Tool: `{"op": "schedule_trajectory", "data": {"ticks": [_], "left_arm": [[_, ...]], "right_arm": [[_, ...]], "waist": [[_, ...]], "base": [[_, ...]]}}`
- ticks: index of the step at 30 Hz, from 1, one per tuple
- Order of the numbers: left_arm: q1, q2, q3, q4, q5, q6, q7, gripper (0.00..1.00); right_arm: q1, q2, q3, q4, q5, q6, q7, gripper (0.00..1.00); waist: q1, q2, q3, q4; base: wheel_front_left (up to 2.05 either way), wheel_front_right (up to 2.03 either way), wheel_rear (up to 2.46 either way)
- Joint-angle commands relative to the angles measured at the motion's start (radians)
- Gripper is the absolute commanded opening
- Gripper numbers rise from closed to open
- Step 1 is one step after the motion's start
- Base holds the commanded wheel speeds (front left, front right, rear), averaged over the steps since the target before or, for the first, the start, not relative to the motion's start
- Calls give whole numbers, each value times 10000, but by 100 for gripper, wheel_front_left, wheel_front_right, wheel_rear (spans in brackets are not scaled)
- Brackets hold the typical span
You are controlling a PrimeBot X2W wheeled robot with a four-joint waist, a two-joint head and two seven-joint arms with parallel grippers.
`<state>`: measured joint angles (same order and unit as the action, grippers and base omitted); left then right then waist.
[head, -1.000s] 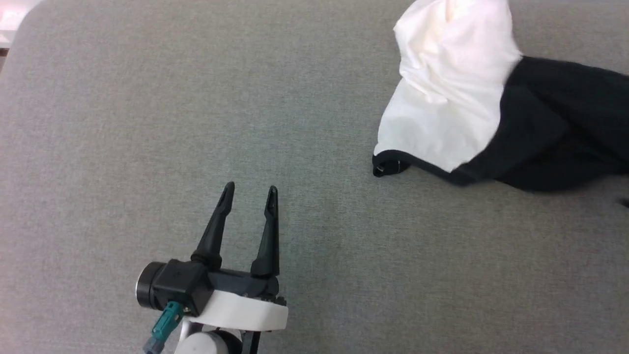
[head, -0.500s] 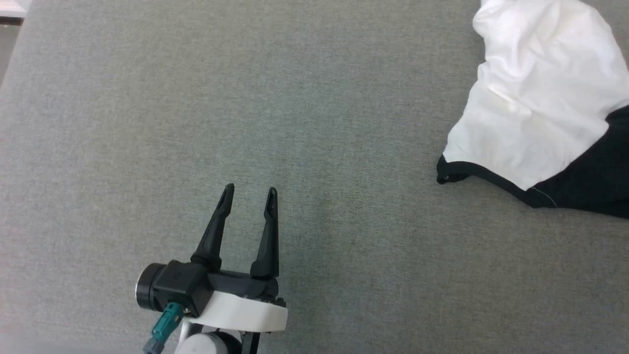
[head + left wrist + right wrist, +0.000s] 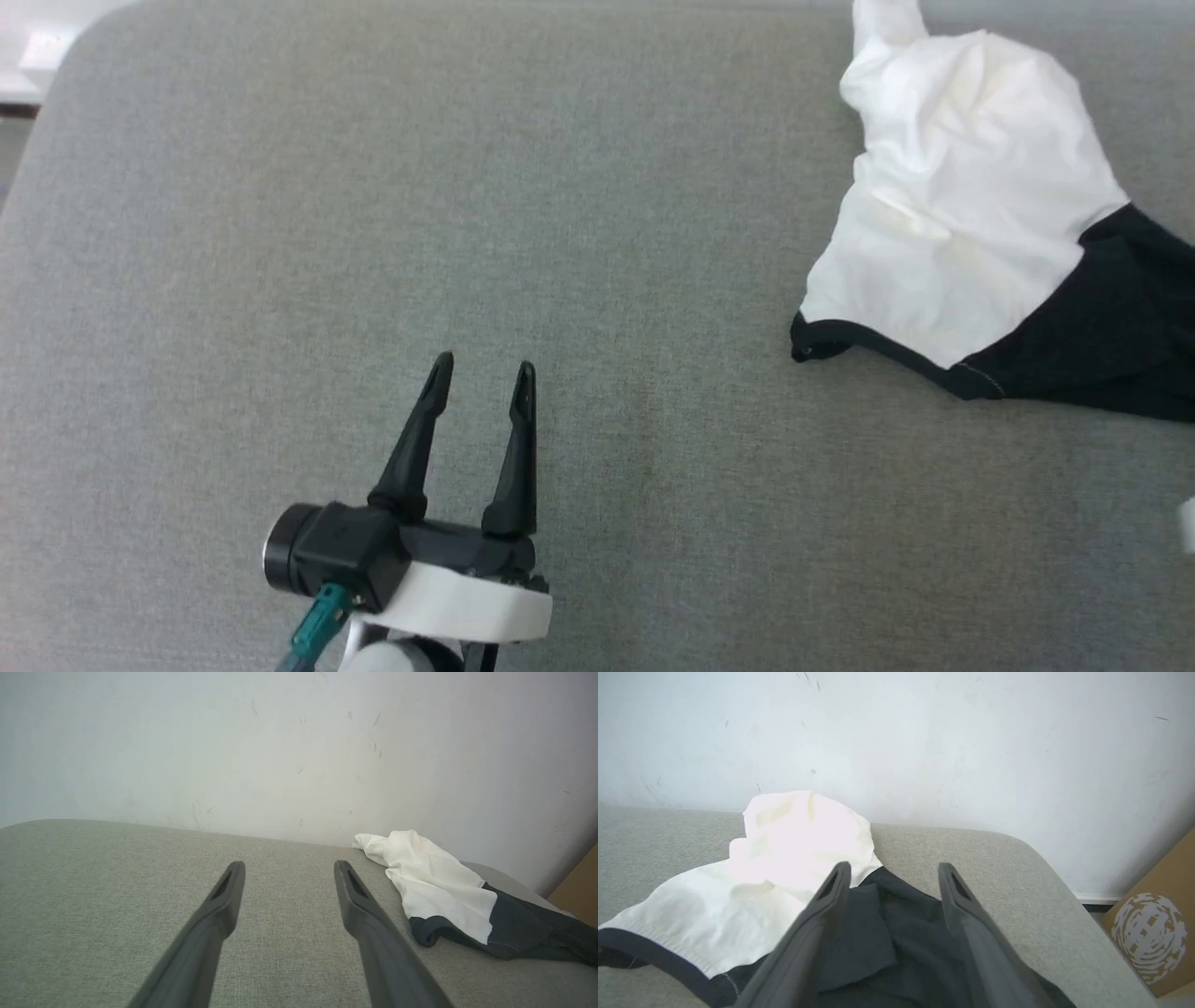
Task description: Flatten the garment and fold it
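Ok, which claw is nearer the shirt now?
Right. The right claw is open directly over the black part of the shirt; the left claw is open, well off to its left.

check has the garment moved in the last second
Yes. The garment lies slightly farther right of the grey surface's rounded left corner, its white folds reshaped.

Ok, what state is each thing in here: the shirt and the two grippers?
White long-sleeved shirt with black sleeves: crumpled in a heap on the grey fabric surface, neither flattened nor folded.
Left gripper with long dark fingers: open, empty, apart from the shirt.
Right gripper: open, over the shirt, gripping nothing.
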<state>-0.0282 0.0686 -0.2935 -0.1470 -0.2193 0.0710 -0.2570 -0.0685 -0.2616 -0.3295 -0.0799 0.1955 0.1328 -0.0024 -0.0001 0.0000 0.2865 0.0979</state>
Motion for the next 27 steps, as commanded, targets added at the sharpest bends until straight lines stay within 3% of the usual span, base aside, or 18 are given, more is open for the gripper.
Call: {"op": "schedule_trajectory", "data": {"ticks": [1,4,7,16,21,27], "left_arm": [[184,30,-17,-32,84,-58,-47,100],[374,12,-44,-65,108,-81,-47,100],[616,-5,-29,-102,154,-66,-47,100],[186,260,-276,53,601,-235,255,100],[-1714,491,-973,184,1188,-963,1338,100],[-4657,114,-2148,1532,1268,-1716,3100,100]], "right_arm": [[336,334,77,-265,-151,-21,-171,100],[1104,1440,247,-1002,-467,-21,-644,100],[1766,1954,518,-1339,-443,-21,-928,100],[1892,2108,695,-1424,-487,-21,-1312,100],[1656,2111,443,-1597,-492,-21,-1313,100],[1416,2113,218,-1613,-445,-21,-1222,100]], "waist": [[1,0,-214,-80],[1,0,-424,-115],[1,0,-583,-219],[1,0,-814,-663],[1,0,-571,-778],[1,0,165,-788]], "base": [[0,0,0],[0,0,0],[0,0,0],[0,0,0],[0,0,0],[0,0,0]]}}
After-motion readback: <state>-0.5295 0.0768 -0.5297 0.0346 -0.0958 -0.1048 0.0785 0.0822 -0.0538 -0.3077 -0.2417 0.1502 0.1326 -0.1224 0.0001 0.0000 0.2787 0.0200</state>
